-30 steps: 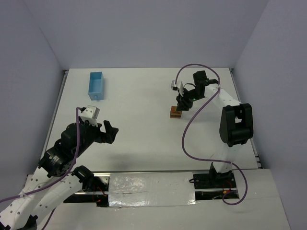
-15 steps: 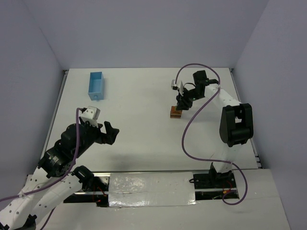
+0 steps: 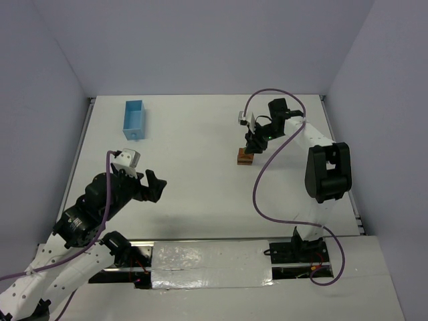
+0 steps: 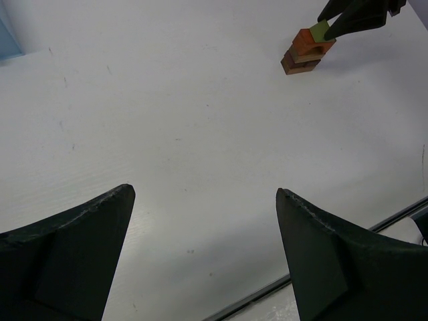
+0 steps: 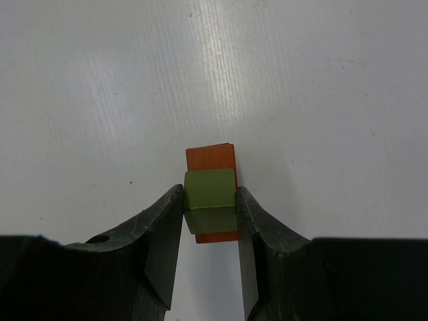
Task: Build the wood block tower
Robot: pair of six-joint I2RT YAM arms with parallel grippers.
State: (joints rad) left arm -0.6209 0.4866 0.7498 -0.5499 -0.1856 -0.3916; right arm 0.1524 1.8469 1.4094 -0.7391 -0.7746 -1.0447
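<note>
Top view: the light blue box [image 3: 134, 119] lies toward ten o'clock on the table [image 3: 200, 200], its open top showing only a blue floor. The wood block tower [image 3: 245, 158] stands just right of centre, toward two o'clock. The right gripper [image 3: 253, 144] comes down on it from one o'clock. The left gripper [image 3: 148, 184] hangs at eight o'clock, well apart from both.

Left wrist view: the left gripper [image 4: 204, 192] gapes wide over bare table. The tower [image 4: 306, 53] sits at one o'clock, and a sliver of the box [image 4: 7, 37] at ten.

Right wrist view: the right gripper [image 5: 210, 192] pinches the olive-green piece [image 5: 210, 207] narrowly between both fingers [image 5: 164, 247], atop the orange-red arch [image 5: 212, 157].
</note>
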